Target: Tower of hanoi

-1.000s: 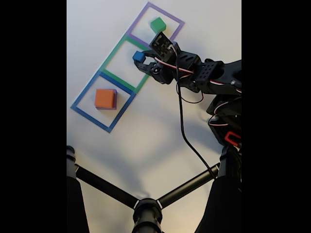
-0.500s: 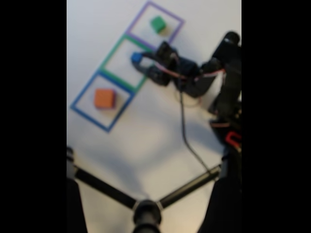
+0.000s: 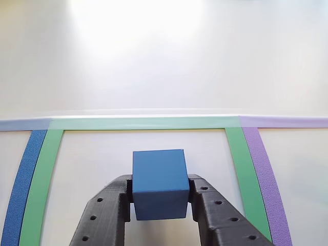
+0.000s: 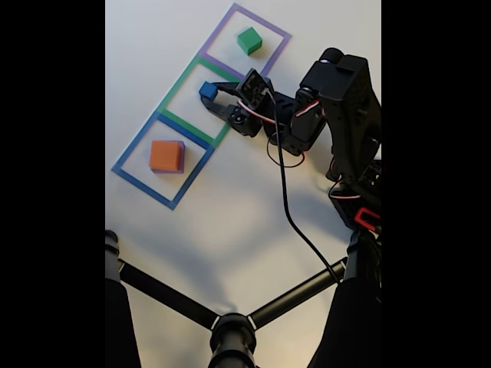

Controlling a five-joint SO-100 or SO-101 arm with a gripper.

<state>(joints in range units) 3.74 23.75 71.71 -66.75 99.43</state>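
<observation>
- Over the green square (image 4: 193, 100), middle of three taped outlines on the white table (image 4: 230, 215): blue cube (image 4: 207, 90), also seen at (image 3: 159, 183).
- Gripper (image 3: 160, 197) closed on the cube; black fingers (image 3: 105, 218) press its two sides.
- Purple square (image 4: 247, 40) holds a green cube (image 4: 248, 40).
- Blue square (image 4: 163, 159) holds an orange block (image 4: 166, 156).
- Black tripod legs (image 4: 230, 322) cross the bottom of the fixed view.
</observation>
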